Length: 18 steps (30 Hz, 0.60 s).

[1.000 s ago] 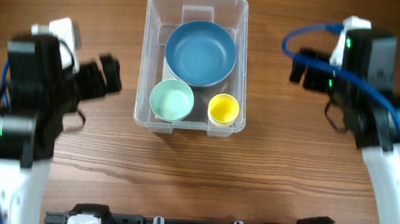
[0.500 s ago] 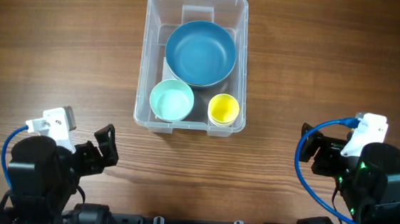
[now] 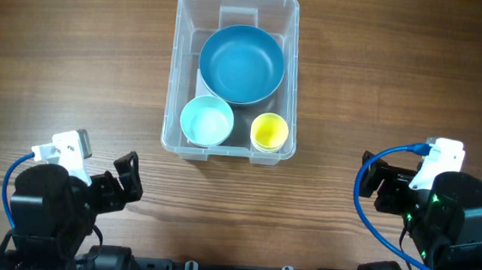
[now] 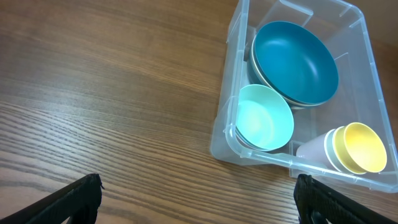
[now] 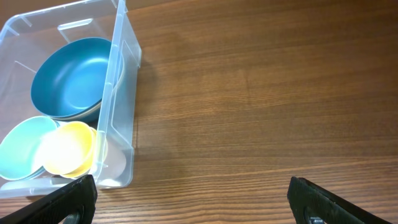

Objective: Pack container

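The clear, straight-rimmed plastic container [image 3: 189, 27] sits mid-table on the wood-grain table [image 3: 75, 53], well apart from the left gripper [image 3: 125, 180] and right gripper [image 3: 374, 180], both spread wide and empty near the front edge. Inside lie a smooth teal bowl [image 3: 240, 63], a pale mint bowl [image 3: 206, 121] and a yellow cup [image 3: 269, 131].

surface: table [image 3: 76, 36] — brown wood-grain top, grain running left to right | extent: reaches the frame edges in both wrist views | light: even and soft — faint pale sheen
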Each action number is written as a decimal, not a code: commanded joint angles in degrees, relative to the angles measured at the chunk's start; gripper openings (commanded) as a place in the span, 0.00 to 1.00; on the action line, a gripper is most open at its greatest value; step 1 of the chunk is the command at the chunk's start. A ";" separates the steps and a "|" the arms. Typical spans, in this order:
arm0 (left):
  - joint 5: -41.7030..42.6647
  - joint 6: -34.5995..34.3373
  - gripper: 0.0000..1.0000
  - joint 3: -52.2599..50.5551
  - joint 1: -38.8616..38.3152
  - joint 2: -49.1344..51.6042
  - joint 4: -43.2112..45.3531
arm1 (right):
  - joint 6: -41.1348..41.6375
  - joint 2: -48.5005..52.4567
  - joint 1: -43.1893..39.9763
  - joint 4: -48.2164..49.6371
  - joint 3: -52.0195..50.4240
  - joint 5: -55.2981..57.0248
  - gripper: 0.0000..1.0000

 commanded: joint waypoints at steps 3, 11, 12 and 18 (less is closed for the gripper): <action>-0.76 -0.72 1.00 -0.07 -0.22 -0.11 -0.02 | 1.25 -0.46 -0.11 -2.01 -0.20 -1.07 1.00; -0.76 -0.70 1.00 -0.07 -0.22 -0.11 -0.02 | -2.19 -8.74 -0.13 -4.48 -0.83 0.33 1.00; -0.76 -0.70 1.00 -0.07 -0.22 -0.11 -0.02 | -4.24 -11.52 -0.13 -3.23 -1.86 0.17 1.00; -0.76 -0.70 1.00 -0.07 -0.22 -0.11 -0.02 | -11.56 -26.56 -0.13 8.02 -16.83 -6.60 1.00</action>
